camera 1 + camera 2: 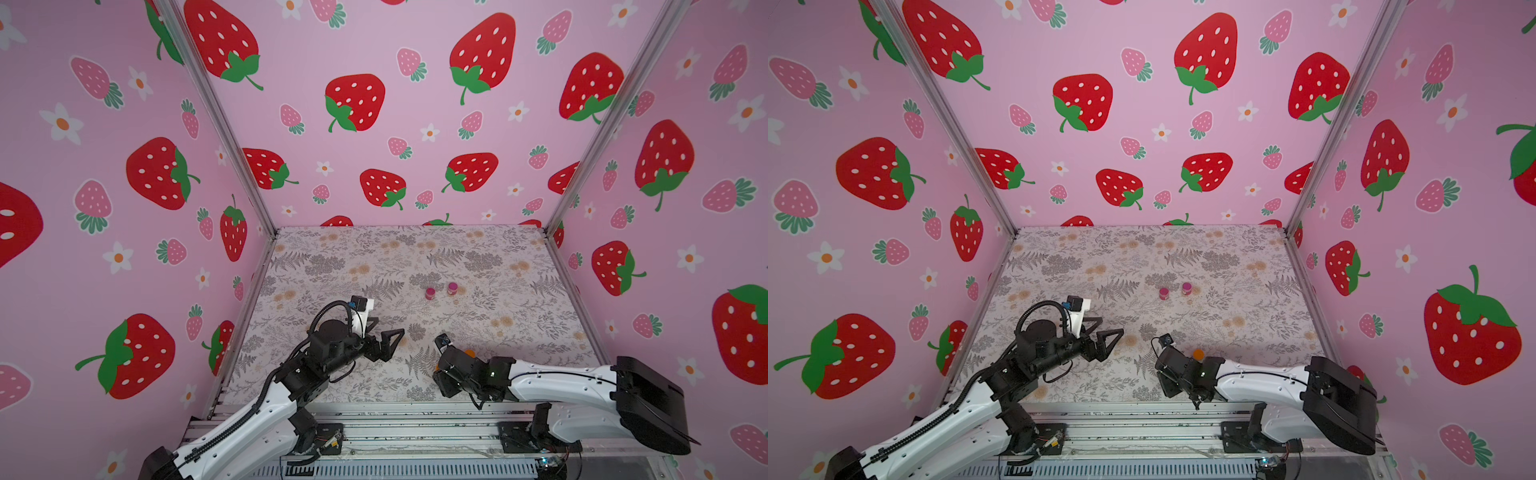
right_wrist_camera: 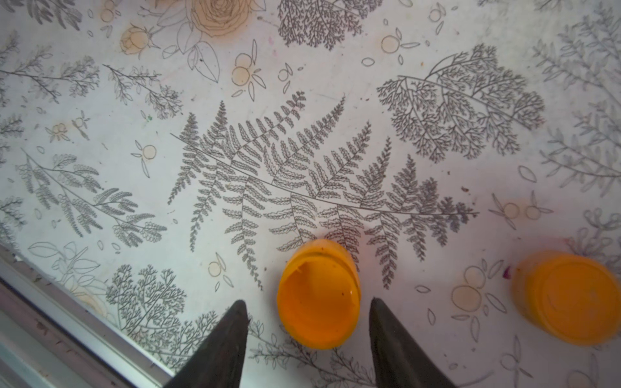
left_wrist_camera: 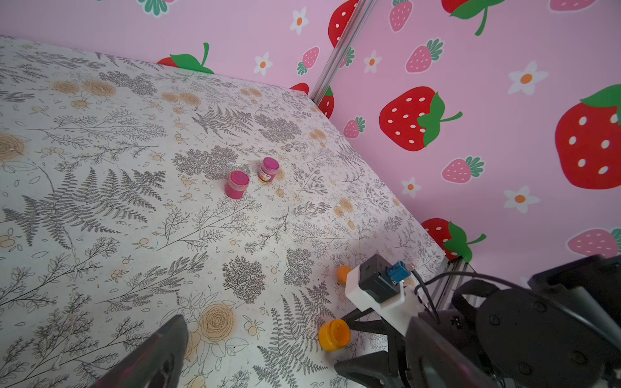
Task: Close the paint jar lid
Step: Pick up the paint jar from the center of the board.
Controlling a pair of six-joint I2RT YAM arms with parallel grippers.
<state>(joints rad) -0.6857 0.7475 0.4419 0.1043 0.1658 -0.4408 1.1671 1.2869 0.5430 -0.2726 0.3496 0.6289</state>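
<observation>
Fern-printed table cover (image 2: pixel 302 151) carries a small uncapped orange paint jar (image 2: pixel 319 285) — the right gripper (image 2: pixel 308 300) straddles it, jaws spread, not touching. A second orange jar stands just beside; the left gripper (image 1: pixel 390 325) hovers with jaws wide apart.

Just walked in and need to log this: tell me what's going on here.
The right pincer is lowered over an open orange paint jar, one finger on each side with gaps showing, so nothing is gripped yet. Another orange jar stands beside it on the table. The left pincer hangs open nearby, holding nothing. Two pink jars stand farther back, untouched.
</observation>
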